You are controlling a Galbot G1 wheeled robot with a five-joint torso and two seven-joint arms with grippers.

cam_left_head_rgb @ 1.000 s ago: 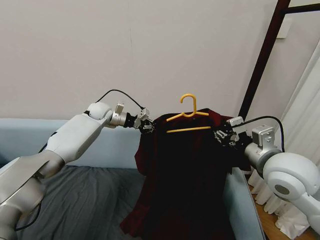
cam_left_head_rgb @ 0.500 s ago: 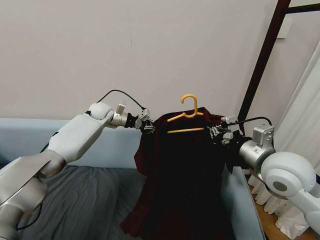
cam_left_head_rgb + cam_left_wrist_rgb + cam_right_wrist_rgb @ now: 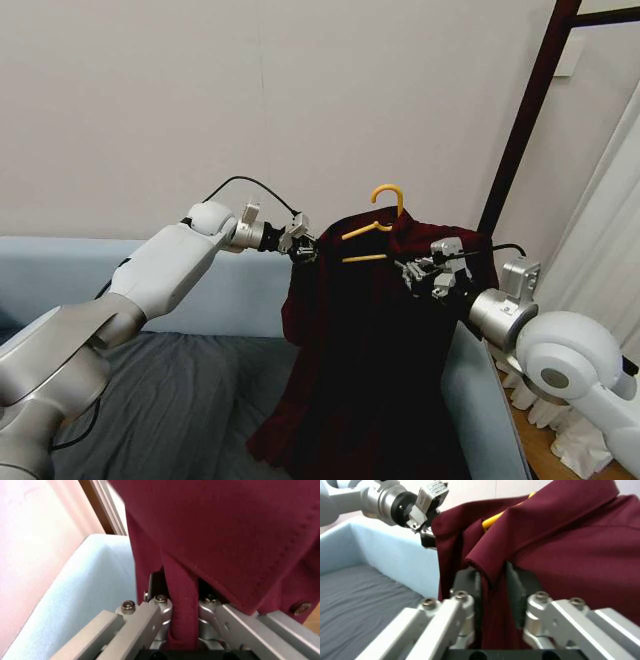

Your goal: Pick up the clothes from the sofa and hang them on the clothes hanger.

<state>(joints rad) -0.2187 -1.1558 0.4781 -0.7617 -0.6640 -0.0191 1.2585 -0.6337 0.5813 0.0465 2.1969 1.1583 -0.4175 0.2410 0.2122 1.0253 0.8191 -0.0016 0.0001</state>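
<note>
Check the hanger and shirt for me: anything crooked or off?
Yes. The yellow hanger sits tilted in the dark red shirt, with its hook free in the air and its middle exposed at the open neck. The left gripper and right gripper each pinch the fabric, holding it above the sofa.

Plain off-white wall (image 3: 150, 100) across the whole back, evenly lit. Pale blue sofa (image 3: 60, 270) runs along it, w/ a grey seat cushion (image 3: 170, 400) and a blue armrest (image 3: 480, 400) at the right end. Dark brown wooden frame (image 3: 525, 120) rises past that end (slanted post plus a crossbar, top right). White curtain (image 3: 610, 230) hangs at far right, bunching onto a wood floor (image 3: 537, 460).
</note>
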